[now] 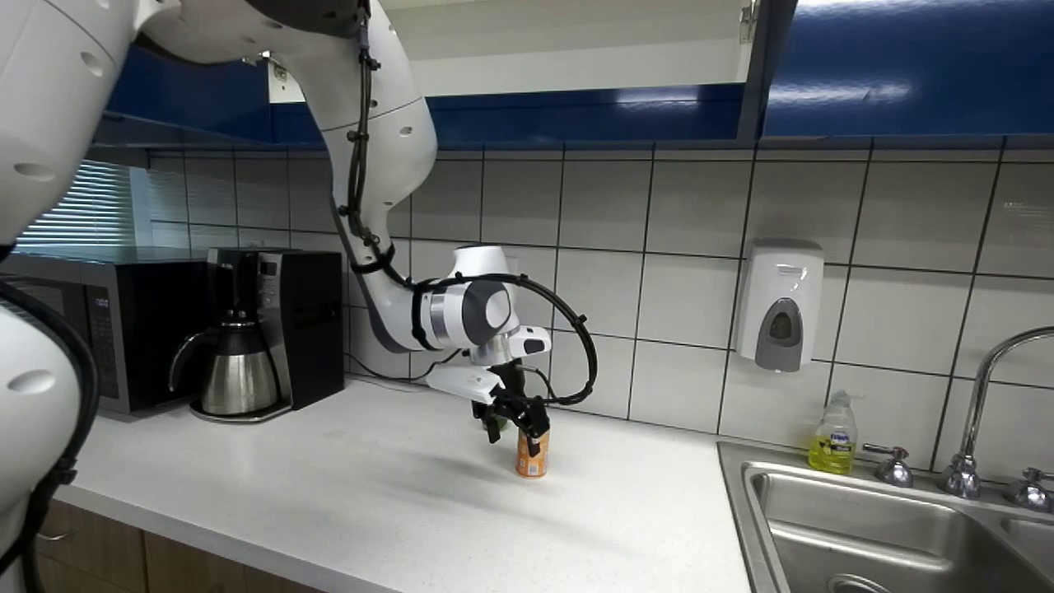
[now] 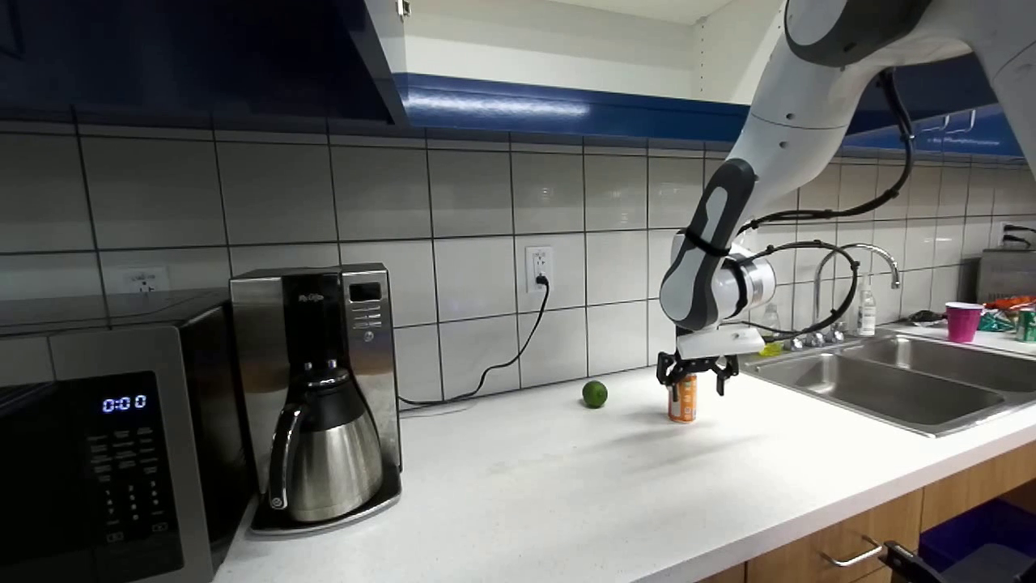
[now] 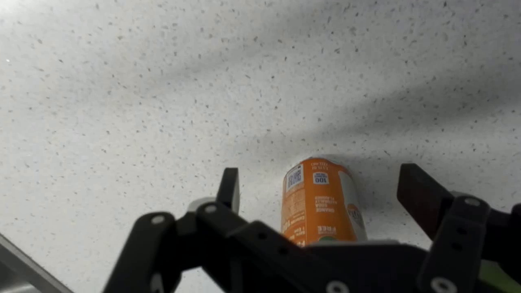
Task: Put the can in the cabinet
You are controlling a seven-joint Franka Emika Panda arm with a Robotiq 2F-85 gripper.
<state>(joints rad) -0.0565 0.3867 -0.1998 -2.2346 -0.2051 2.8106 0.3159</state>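
At the left of both exterior views, a black microwave (image 2: 89, 486) is seen; its display is lit with zeros. Just beside it on the white tabletop (image 2: 518, 494), a coffee maker (image 2: 370, 376) is placed, a stainless-steel carafe (image 2: 336, 461) being seated on its base. Farther along, an electrical outlet (image 2: 539, 261) is fixed to the tiled wall (image 2: 469, 279). Above, the white interior of the wall cabinet (image 2: 558, 48) is exposed over a glossy blue lower edge. Beneath, a green lime (image 2: 595, 394) is set near the wall.

Next, the orange soda can (image 2: 684, 405) is stood upright on the tabletop, outside the cabinet. Its top is hidden by the tool (image 3: 319, 183), whose jaws are spread wide; in the wrist view the can is seen between them, with a gap on each side.

To the right, a white soap dispenser (image 1: 781, 305) is mounted on the wall. A stainless-steel sink (image 1: 737, 494) with two basins is let into the tabletop, and a bottle of yellow dish soap (image 1: 833, 436) is stood on its back ledge, near a chrome faucet (image 1: 976, 412). Beyond the sink, a pink cup (image 2: 963, 322) is seen.
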